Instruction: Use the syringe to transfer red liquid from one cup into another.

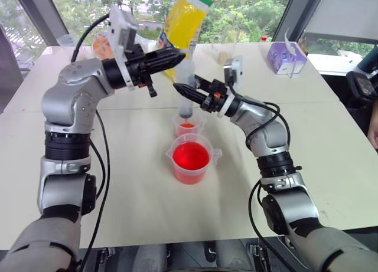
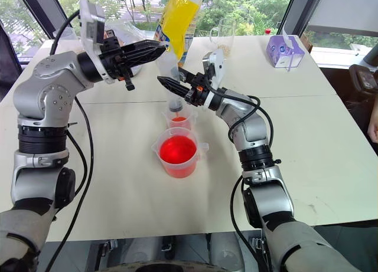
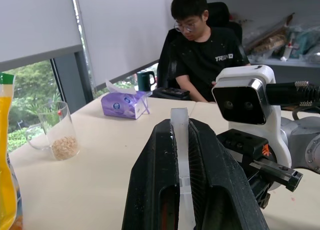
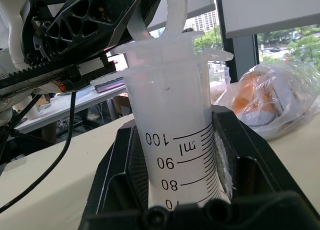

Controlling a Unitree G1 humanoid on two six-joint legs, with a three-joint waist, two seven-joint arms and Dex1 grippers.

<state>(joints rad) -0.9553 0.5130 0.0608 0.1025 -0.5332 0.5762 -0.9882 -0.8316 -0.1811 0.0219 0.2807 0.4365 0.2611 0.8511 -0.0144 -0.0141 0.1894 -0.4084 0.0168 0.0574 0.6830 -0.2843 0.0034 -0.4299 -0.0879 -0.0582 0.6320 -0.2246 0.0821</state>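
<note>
The syringe [image 1: 186, 86] is held upright over the small cup [image 1: 188, 125], barrel clamped by the right gripper [image 1: 180, 89], plunger pinched by the left gripper [image 1: 177, 59]. If the plunger is pushed off-axis, the tip may be swung past the rim and red liquid [image 1: 190, 156] spilled on the tabletop [image 1: 130, 183].

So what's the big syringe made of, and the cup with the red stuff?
The syringe looks like cloudy see-through plastic: black numbers are printed on its barrel and light passes through. The wide cup seems clear, thin plastic too, since the red liquid glows through its wall. It could be glass, but the moulded spout suggests plastic.
</note>
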